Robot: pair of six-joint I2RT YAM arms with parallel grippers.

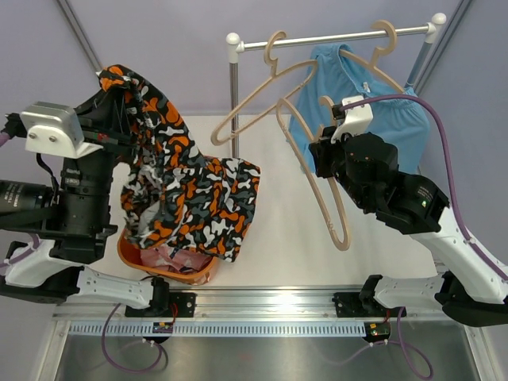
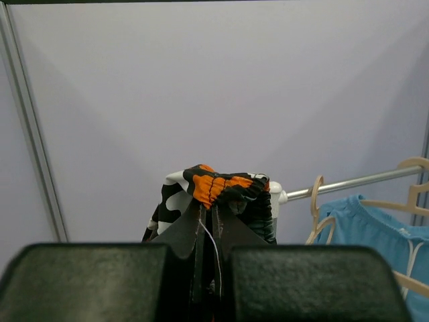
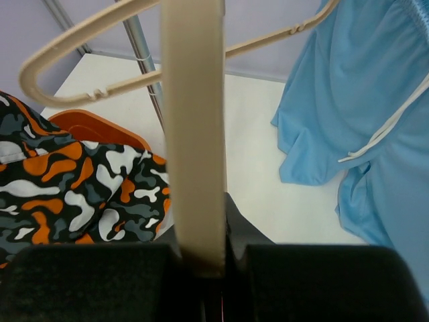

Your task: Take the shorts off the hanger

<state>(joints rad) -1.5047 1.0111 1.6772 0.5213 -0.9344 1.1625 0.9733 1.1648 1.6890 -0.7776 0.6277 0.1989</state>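
My left gripper [image 1: 117,86] is shut on the waistband of the black shorts with orange and white blotches [image 1: 190,202] and holds them raised, so they drape down over the basket. The left wrist view shows the jaws [image 2: 212,213] closed on that bunched fabric [image 2: 221,186]. My right gripper [image 1: 324,149] is shut on a bare beige hanger [image 1: 337,214], off the rail; its bar [image 3: 193,134] runs up from between the jaws [image 3: 201,258]. The light blue shorts [image 1: 361,99] hang on a hanger [image 1: 381,40] on the rail. The pink shorts [image 1: 178,258] lie in the basket.
An orange basket [image 1: 131,258] sits at the near left, by the left arm's base. A clothes rail [image 1: 333,37] on a metal post [image 1: 233,95] stands at the back, with an empty beige hanger [image 1: 274,55] on it. Grey walls close in behind.
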